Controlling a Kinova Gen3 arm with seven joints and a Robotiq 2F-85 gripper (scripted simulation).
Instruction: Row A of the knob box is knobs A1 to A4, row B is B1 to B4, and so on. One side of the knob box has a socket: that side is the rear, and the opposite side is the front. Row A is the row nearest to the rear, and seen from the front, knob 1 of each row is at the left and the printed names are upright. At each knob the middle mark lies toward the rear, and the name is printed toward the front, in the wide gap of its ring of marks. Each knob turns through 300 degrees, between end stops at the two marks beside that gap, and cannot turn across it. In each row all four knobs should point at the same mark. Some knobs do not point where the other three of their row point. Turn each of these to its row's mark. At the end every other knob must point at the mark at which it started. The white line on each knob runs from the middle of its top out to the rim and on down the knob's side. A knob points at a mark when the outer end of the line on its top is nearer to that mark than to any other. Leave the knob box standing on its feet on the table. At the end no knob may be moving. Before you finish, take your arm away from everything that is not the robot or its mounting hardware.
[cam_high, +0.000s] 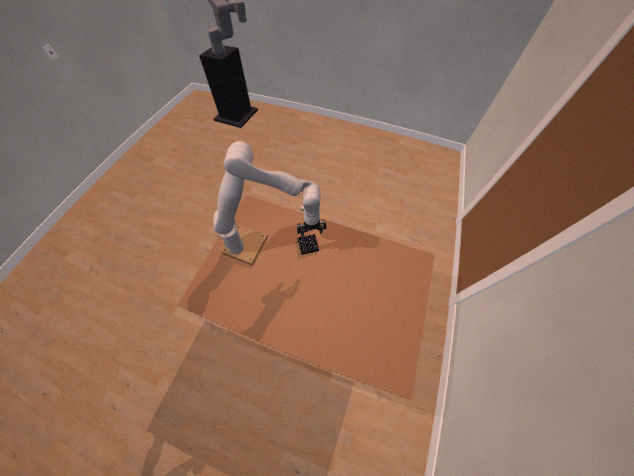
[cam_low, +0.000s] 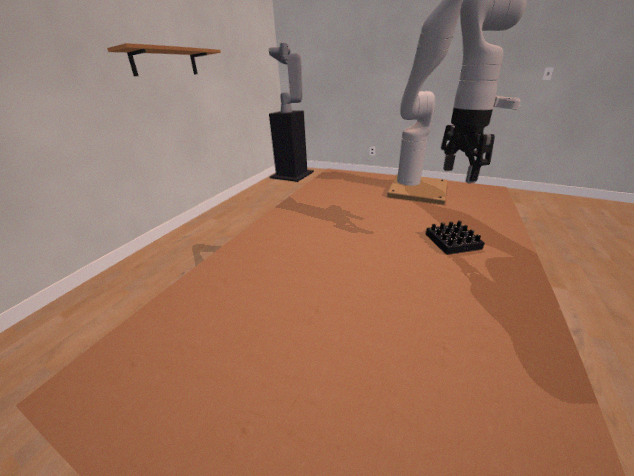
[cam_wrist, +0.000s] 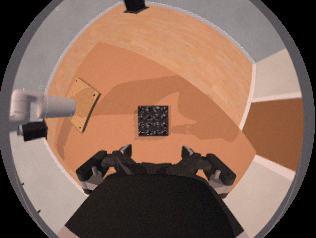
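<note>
The knob box (cam_high: 307, 244) (cam_low: 455, 238) (cam_wrist: 154, 120) is a small black square block with a grid of black knobs. It stands flat on the brown table top (cam_high: 337, 307) (cam_low: 307, 333). The knobs' white lines and marks are too small to read in any view. My gripper (cam_high: 311, 228) (cam_low: 461, 172) (cam_wrist: 156, 150) is open and empty. It points down and hangs well above the box, roughly over it. In the wrist view the box lies straight ahead of the fingers, far below.
The arm's wooden base plate (cam_high: 245, 248) (cam_low: 417, 191) (cam_wrist: 84, 103) lies near the box. A second arm on a black pedestal (cam_high: 227, 87) (cam_low: 288, 145) stands at the far wall. A shelf (cam_low: 163, 50) hangs on the left wall.
</note>
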